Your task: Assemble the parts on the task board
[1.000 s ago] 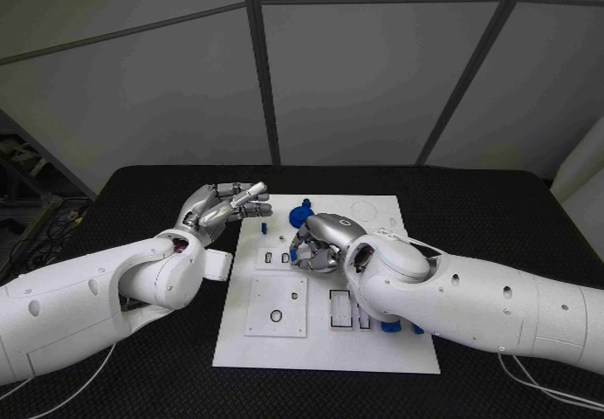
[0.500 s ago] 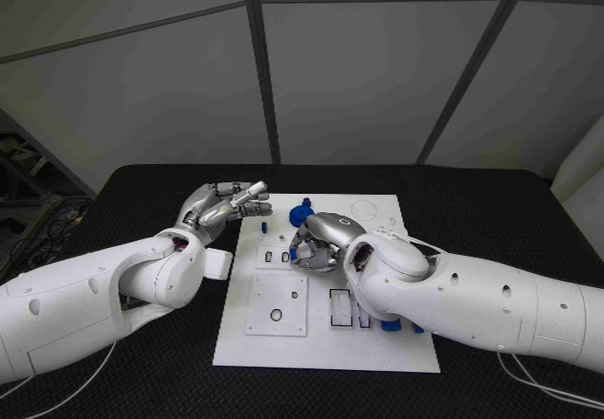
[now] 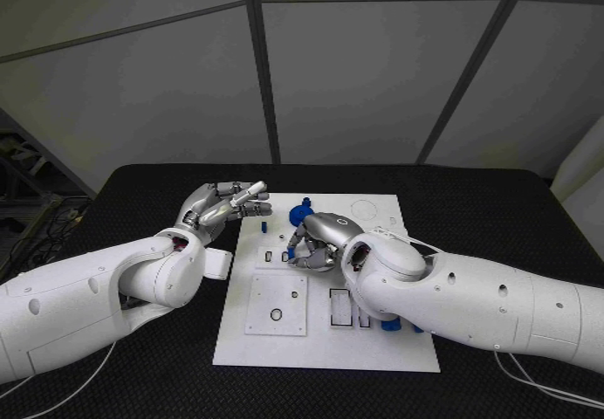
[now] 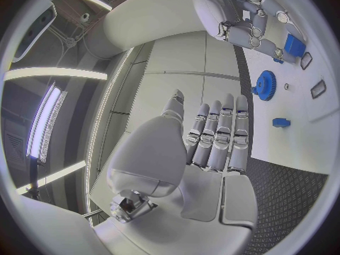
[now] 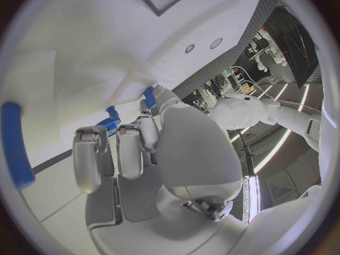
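The white task board [image 3: 378, 349] lies in the middle of the black table. My right hand [image 3: 322, 240] hovers low over the board's middle, fingers curled down, pinching a small blue part [image 3: 292, 252] at its fingertips. The left wrist view shows that right hand [image 4: 241, 11] with the blue part [image 4: 294, 44]. A blue gear [image 3: 302, 212] stands on the board just beyond the hand, and is seen again as the gear [image 4: 265, 85]. My left hand [image 3: 228, 206] hangs above the board's left edge, fingers straight, holding nothing.
A small blue peg [image 3: 264, 227] sits near the board's left edge. Two blue parts [image 3: 390, 326] lie by my right forearm. A square inset plate [image 3: 277, 304] and rectangular slots [image 3: 339, 305] lie nearer me. A long blue bar [image 5: 16, 144] lies on the board.
My right hand has edged slightly to the left with the blue part. The left hand has not moved.
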Robot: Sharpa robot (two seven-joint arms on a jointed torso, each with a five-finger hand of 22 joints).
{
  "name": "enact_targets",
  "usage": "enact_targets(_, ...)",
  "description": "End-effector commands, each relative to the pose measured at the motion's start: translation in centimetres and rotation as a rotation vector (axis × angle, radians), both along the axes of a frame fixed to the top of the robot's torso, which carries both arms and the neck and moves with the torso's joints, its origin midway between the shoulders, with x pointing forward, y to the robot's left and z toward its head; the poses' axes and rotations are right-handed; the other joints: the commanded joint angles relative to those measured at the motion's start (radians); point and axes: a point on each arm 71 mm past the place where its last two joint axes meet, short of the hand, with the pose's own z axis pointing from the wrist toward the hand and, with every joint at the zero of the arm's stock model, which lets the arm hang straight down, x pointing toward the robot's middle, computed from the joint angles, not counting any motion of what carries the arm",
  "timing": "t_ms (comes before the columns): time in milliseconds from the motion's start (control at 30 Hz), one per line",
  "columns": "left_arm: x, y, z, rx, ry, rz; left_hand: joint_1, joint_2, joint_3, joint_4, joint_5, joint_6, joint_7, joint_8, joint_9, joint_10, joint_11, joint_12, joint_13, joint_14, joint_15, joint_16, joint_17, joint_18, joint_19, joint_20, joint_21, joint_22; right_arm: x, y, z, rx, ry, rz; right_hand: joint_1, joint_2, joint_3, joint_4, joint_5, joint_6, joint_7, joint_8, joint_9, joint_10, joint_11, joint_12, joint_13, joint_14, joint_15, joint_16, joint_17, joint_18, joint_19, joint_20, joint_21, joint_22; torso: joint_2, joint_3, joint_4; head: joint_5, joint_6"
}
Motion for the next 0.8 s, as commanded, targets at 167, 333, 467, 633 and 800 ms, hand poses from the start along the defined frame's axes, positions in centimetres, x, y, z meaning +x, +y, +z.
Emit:
enact_targets(167,0.02,-0.17,0.12,-0.005,-0.001,-0.016,0.001,0.006,-0.002,-0.005,-0.002,0.006,0.004,-0.003,-0.001,0.002,0.002,-0.006,0.0,-0.007,0.002,-0.004,0.001,-0.005,0.002,0.0,0.0,-0.001,0.05,-0.08,-0.3,-0.026,0.009,-0.005,-0.002,-0.013,-0.001,-0.008,0.005,-0.015,0.002,-0.003,-0.002,-0.008,0.0,-0.005,0.0,0.057,0.01,-0.007,0.041,-0.007,0.104,0.007,0.003,0.263,0.0,0.0001,0.0003,-0.001,-0.002)
enact_targets(333,0.02,-0.18,0.12,-0.005,-0.001,-0.016,0.0,0.007,-0.003,-0.006,-0.002,0.006,0.004,-0.004,-0.002,0.002,0.003,-0.007,0.0,-0.007,0.002,-0.005,0.002,-0.005,0.002,0.0,0.0,-0.002,0.03,-0.06,-0.32,-0.029,0.009,-0.004,-0.002,-0.014,-0.001,-0.008,0.005,-0.016,0.002,-0.003,-0.002,-0.009,0.0,-0.005,0.0,0.057,0.011,-0.007,0.04,-0.007,0.104,0.007,0.003,0.263,0.0,0.0002,0.0,-0.001,-0.003)
enact_targets(467,0.02,-0.17,0.12,-0.005,-0.001,-0.016,0.0,0.007,-0.003,-0.006,-0.002,0.006,0.004,-0.004,-0.002,0.002,0.003,-0.007,0.0,-0.007,0.002,-0.005,0.002,-0.005,0.002,0.0,0.0,-0.002,0.04,-0.1,-0.34,-0.034,0.01,-0.005,-0.004,-0.016,-0.002,-0.008,0.005,-0.018,0.003,-0.003,-0.002,-0.009,0.001,-0.005,0.0,0.057,0.011,-0.007,0.04,-0.007,0.104,0.008,0.003,0.263,0.0,0.0,-0.0005,-0.001,-0.003)
enact_targets(633,0.01,-0.17,0.12,-0.005,-0.001,-0.016,0.0,0.007,-0.003,-0.006,-0.002,0.006,0.004,-0.004,-0.002,0.002,0.003,-0.007,0.0,-0.007,0.002,-0.005,0.002,-0.005,0.002,0.0,0.0,-0.002,0.02,-0.07,-0.31,-0.031,0.007,-0.003,-0.011,-0.027,-0.006,-0.008,0.004,-0.029,0.006,-0.003,-0.003,-0.012,0.003,-0.01,-0.003,0.057,0.013,-0.009,0.039,-0.007,0.104,0.01,0.003,0.263,0.0,0.0,-0.0003,-0.002,-0.003)
enact_targets(800,0.0,-0.17,0.12,-0.004,0.0,-0.016,0.0,0.007,-0.003,-0.006,-0.002,0.006,0.004,-0.004,-0.002,0.002,0.003,-0.007,0.0,-0.007,0.002,-0.005,0.002,-0.005,0.002,0.0,0.0,-0.002,-0.02,0.08,-0.19,-0.028,-0.011,0.005,-0.027,-0.04,-0.015,-0.003,0.0,-0.047,0.01,-0.003,-0.005,-0.014,0.007,-0.014,-0.006,0.057,0.017,-0.009,0.039,-0.007,0.104,0.013,0.003,0.263,0.0,-0.0004,0.0003,-0.004,-0.002)
